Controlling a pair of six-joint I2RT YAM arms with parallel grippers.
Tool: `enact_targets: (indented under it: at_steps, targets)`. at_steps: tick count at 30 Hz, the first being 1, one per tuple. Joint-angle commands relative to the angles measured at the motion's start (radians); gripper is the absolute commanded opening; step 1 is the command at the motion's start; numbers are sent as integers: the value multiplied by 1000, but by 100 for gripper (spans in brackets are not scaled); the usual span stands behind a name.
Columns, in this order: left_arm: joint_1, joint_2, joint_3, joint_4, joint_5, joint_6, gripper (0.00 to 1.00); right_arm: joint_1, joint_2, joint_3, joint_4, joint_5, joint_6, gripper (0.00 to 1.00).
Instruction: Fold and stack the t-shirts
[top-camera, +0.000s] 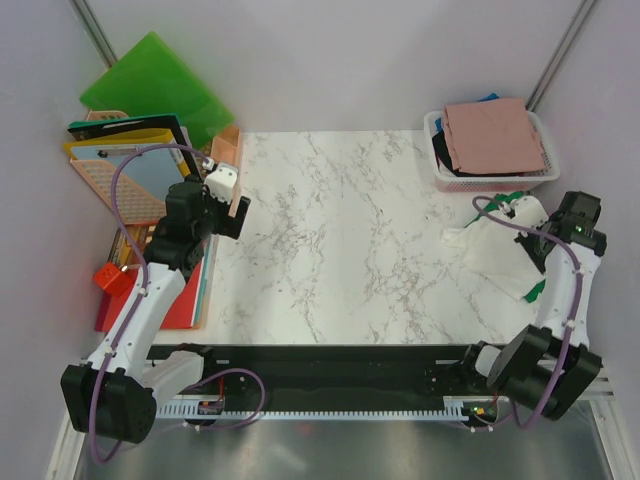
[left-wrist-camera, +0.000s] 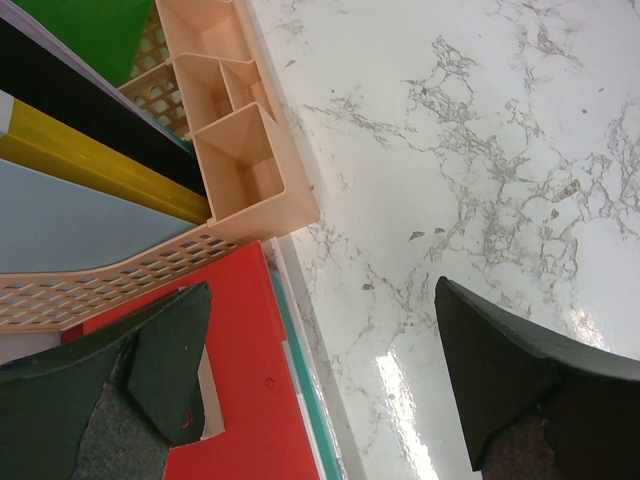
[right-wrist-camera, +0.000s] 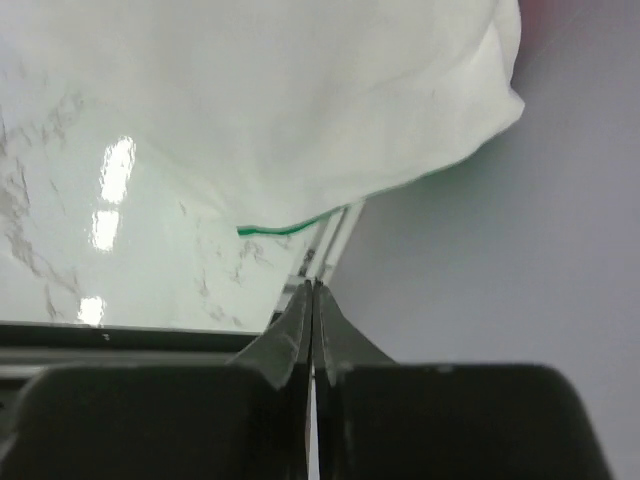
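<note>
The white t-shirt (top-camera: 490, 258) lies crumpled at the counter's (top-camera: 340, 230) right edge, so the right jaws, pressed shut and seemingly empty, should open and pinch a hem, while the left jaws gape wide.

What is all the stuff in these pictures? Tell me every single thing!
table: one, white marble, under everything
basket: one, white, table's far right corner
pink t-shirt: one, dusty pink, folded on top in the basket
black cloth: one, black, under the pink t-shirt
blue cloth: one bit, blue, peeking out behind it
white t-shirt: one, white, crumpled at the right edge
green cloth: bits, green, peeking from the white t-shirt
green folder: one, bright green, leaning far left
tray: one, peach, left of the table
tray folders: three seen, yellow, black, pale blue
red folder: one, red, flat, near left
left gripper: one, dark, open
right gripper: one, dark, shut
</note>
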Motion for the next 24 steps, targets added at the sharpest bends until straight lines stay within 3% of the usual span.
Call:
enact_targets:
  at_steps: [1, 10, 15, 20, 24]
  targets:
    - [2, 0, -1, 18, 14, 33, 100, 0, 158, 122, 28, -105, 163, 0]
    - [2, 8, 25, 1, 12, 30, 100, 18, 488, 276, 134, -205, 376, 0]
    - [2, 3, 19, 0, 14, 30, 100, 24, 598, 185, 252, -100, 370, 0]
    - [2, 3, 5, 9, 14, 33, 100, 24, 563, 36, 291, -78, 321, 0]
    - [2, -2, 13, 9, 10, 35, 100, 21, 453, -51, 223, -85, 255, 0]
